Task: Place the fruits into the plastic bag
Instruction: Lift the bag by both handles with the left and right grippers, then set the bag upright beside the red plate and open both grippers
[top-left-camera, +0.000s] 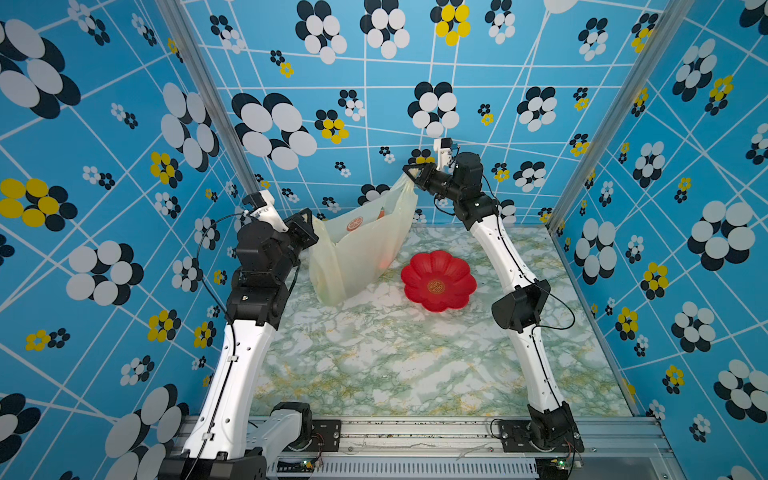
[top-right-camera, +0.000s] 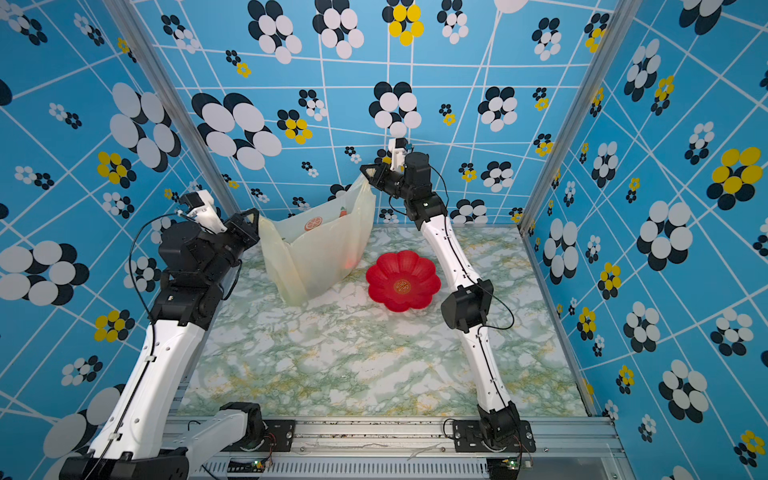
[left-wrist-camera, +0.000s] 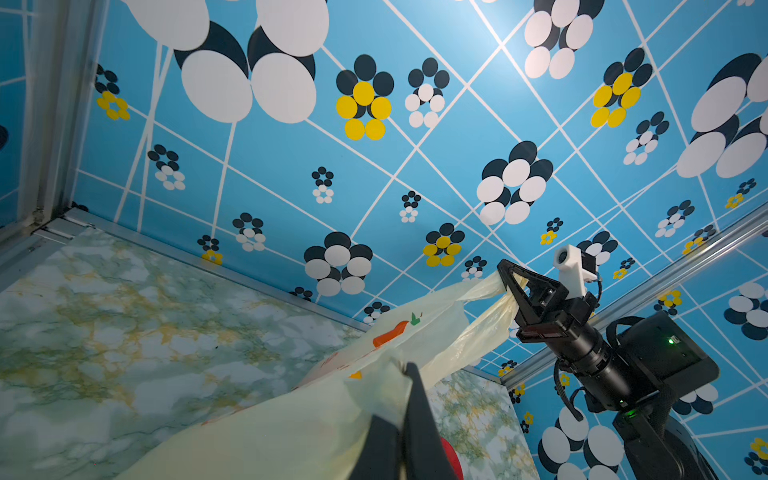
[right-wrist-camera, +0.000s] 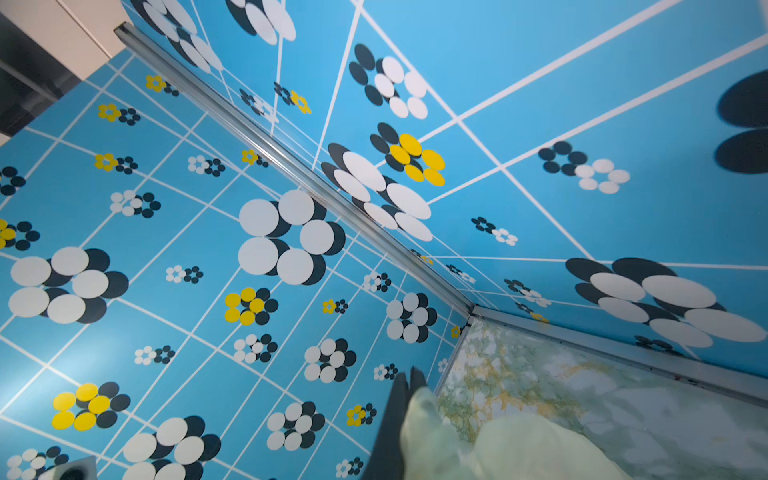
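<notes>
Overhead, both end effectors grip the plastic bag (top-left-camera: 365, 245) handles, beside the red plate (top-left-camera: 438, 280).

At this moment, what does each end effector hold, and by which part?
Both hold the plastic bag. The left end effector is shut on one handle loop, and the right end effector is shut on the other loop, at about the same height, so the bag hangs between them.

links: white shells, screw dots | joints: black housings | cables: thin black loops | wrist cameras: white mounts
</notes>
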